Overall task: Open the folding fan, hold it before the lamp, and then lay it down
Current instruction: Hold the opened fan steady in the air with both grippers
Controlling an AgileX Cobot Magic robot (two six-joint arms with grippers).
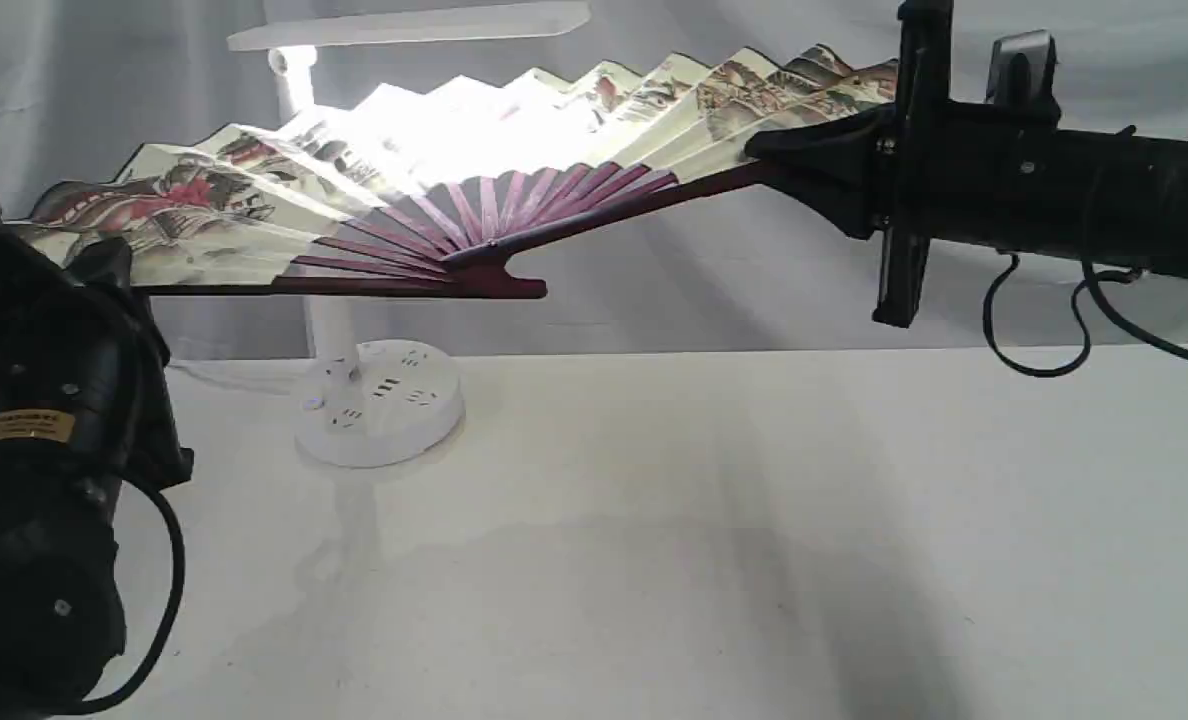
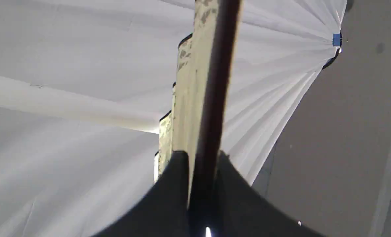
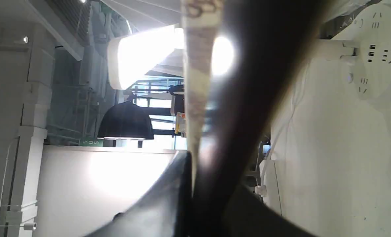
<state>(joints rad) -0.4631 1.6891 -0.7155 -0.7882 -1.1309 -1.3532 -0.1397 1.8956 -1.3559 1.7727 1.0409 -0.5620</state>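
Folding fan (image 1: 554, 130) spread before lamp (image 1: 379, 405), left pincer (image 2: 202, 161) clamped on 1 guard, right pincer (image 1: 779, 152) clamped on other

A small green sign (image 3: 91, 142) has white marks that look like 505. A yellow label (image 1: 19, 428) sits on the left arm (image 1: 49, 520), but its words are too small to read.

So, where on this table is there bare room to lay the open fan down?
The table is bare right of the lamp base through to the right edge, and across the near side. It is crowded only at the back left, where the lamp stands, with the folding fan held spread before its stem by the left claw and right claw.
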